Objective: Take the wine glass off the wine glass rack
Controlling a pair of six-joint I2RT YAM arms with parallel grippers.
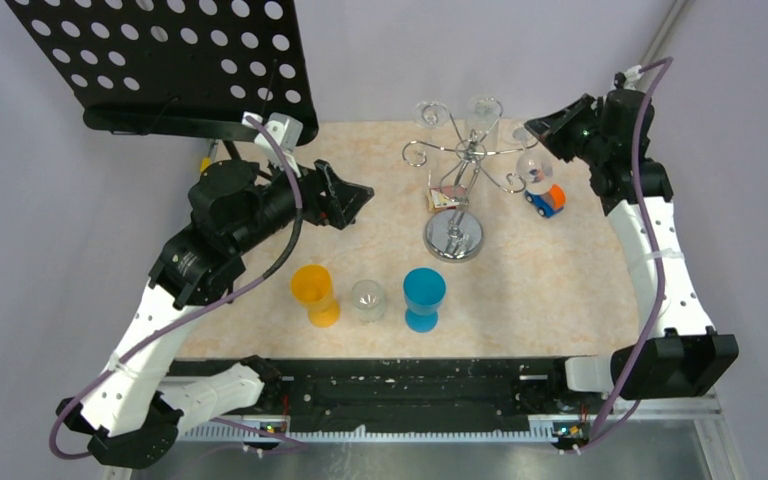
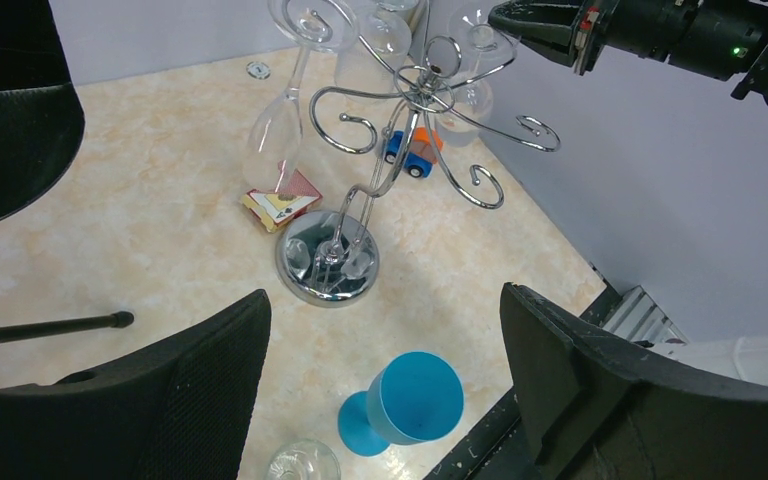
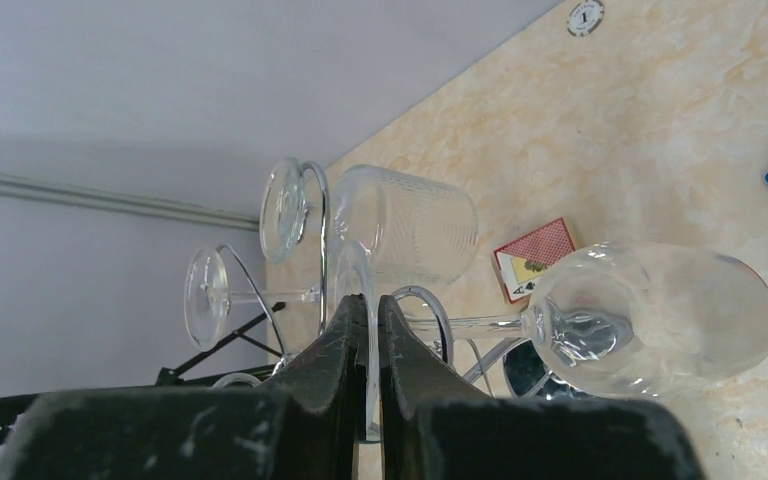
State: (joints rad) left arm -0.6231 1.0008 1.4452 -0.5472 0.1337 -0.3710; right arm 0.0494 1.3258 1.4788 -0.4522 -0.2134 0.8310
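The chrome wine glass rack (image 1: 465, 150) stands at the back centre on its round disc base (image 1: 453, 237). It also shows in the left wrist view (image 2: 415, 95). My right gripper (image 1: 548, 130) is at the rack's right side, shut on the thin round foot of a clear wine glass (image 3: 660, 320). In the right wrist view the jaws (image 3: 370, 305) pinch that foot, and the stem runs past a curled rack arm (image 3: 430, 305). I cannot tell whether the glass still rests on the arm. Two more glasses (image 1: 430, 112) hang at the back. My left gripper (image 1: 355, 200) is open and empty, left of the rack.
A black perforated music stand (image 1: 160, 60) rises at the back left. An orange cup (image 1: 315, 292), a clear glass (image 1: 368, 300) and a blue cup (image 1: 424, 297) stand near the front. A card box (image 1: 443, 198) and a toy car (image 1: 545, 200) lie by the rack.
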